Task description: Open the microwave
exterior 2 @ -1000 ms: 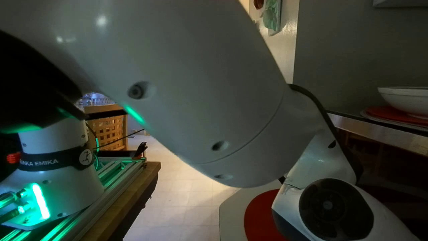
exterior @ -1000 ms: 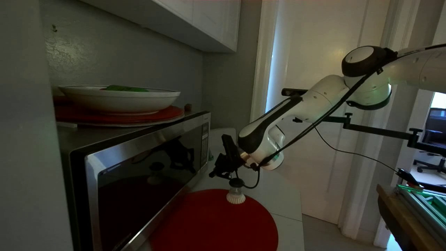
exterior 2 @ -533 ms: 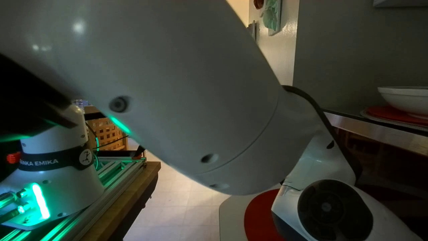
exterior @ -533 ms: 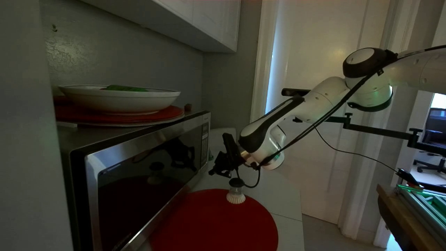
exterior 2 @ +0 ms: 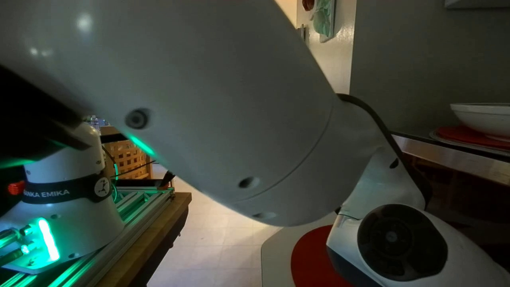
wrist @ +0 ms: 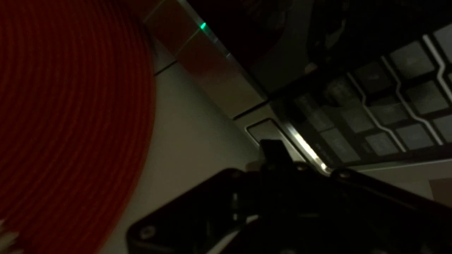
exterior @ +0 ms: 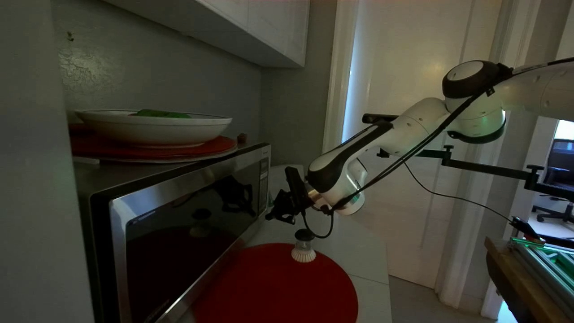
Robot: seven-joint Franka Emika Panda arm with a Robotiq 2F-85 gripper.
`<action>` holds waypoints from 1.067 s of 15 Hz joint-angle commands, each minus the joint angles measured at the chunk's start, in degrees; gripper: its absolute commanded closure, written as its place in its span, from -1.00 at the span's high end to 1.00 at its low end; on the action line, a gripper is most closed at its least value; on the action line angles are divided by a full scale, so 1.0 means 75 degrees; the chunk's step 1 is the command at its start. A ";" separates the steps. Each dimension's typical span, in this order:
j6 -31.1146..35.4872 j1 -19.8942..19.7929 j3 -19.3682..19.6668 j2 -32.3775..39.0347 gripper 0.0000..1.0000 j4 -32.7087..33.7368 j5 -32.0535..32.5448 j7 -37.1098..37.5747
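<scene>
The microwave (exterior: 179, 233) stands on the left in an exterior view, with a silver frame, dark glass and its door shut. Only its silver top edge (exterior 2: 450, 157) and part of the dark front show in an exterior view, behind the arm. In the wrist view its control panel (wrist: 381, 109) is at the right, and a rectangular push button (wrist: 268, 130) sits at the lower corner below it. My gripper (exterior: 269, 216) is just in front of the panel's lower end. In the wrist view its fingers (wrist: 273, 146) are together and empty, overlapping the button's lower part. Contact cannot be told.
A red round mat (exterior: 278, 287) lies on the white counter (exterior: 372, 260) before the microwave. A scrub brush (exterior: 304, 247) stands on it, below the gripper. A white bowl (exterior: 152, 130) sits on top of the microwave, under a white cabinet (exterior: 251, 31).
My gripper has risen a little and moved slightly toward the microwave's panel end. The microwave door and the brush have not moved.
</scene>
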State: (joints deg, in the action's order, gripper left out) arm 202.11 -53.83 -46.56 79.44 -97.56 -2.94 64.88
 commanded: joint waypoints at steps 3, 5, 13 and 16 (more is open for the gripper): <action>0.0838 -0.0125 -0.0147 0.0278 -1.00 0.0061 0.0200 -0.0572; 0.0752 -0.0084 -0.0127 0.0300 -1.00 0.0199 0.0157 -0.0682; -0.0039 0.0580 0.0067 0.0656 -1.00 0.1435 -0.0108 -0.1075; -0.0267 0.0817 0.0168 0.0680 -1.00 0.1813 -0.0202 -0.1128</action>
State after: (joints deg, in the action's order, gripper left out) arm 199.29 -51.18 -45.56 81.60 -90.67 -3.06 59.37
